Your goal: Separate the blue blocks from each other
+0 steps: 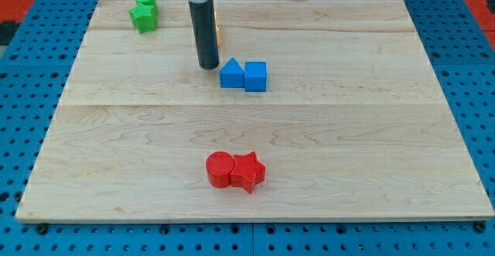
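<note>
A blue triangular block (pixel 230 74) and a blue cube (pixel 256 76) sit side by side and touching, above the middle of the wooden board (pixel 348 132). My tip (pixel 207 66) is the lower end of the dark rod. It stands just to the left of the blue triangular block, close to its upper left corner, with a small gap showing between them.
Two green blocks (pixel 144 11) sit together near the board's top left corner. A yellow or orange block (pixel 217 30) is mostly hidden behind the rod. A red cylinder (pixel 220 169) and a red star (pixel 248 171) touch near the bottom centre. A blue pegboard surrounds the board.
</note>
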